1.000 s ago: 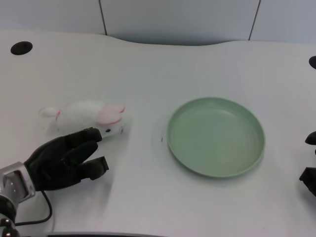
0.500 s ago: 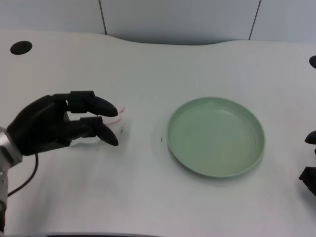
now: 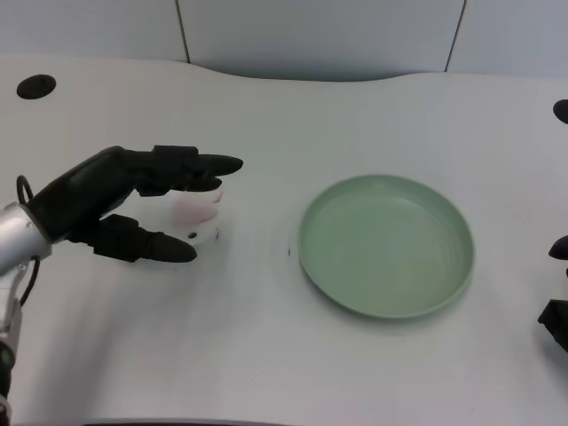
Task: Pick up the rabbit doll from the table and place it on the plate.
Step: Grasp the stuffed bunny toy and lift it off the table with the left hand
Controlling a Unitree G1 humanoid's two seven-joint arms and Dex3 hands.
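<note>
Reaching in from the near left edge, the silver left forearm (image 3: 18, 244) crosses the white table (image 3: 266, 355) toward its middle. Its black left hand (image 3: 115, 209) is spread wide over the rabbit doll (image 3: 195, 213): the thumb hovers well above the tabletop at the doll's near side, while the upper fingers (image 3: 200, 164) stretch out above and past it on the far side. The hand brackets the doll, with the doll's white and pink cloth showing in the gap between thumb and fingers; whether any finger actually presses the doll I cannot tell, and the doll rests on the table. Most of its body is hidden behind the palm, so only the pink-eared head end is plain.

To the right of the doll, apart from it, sits the pale green plate (image 3: 311, 266), round with a raised rim, flat on the table. A tiny dark speck (image 3: 288, 251) marks the tabletop just beside the plate's left rim.

Farther back, a dark round hole (image 3: 36, 86) sits in the table's far left corner. Beyond the table's curved back edge stands a grey panelled wall (image 3: 319, 35).
</note>
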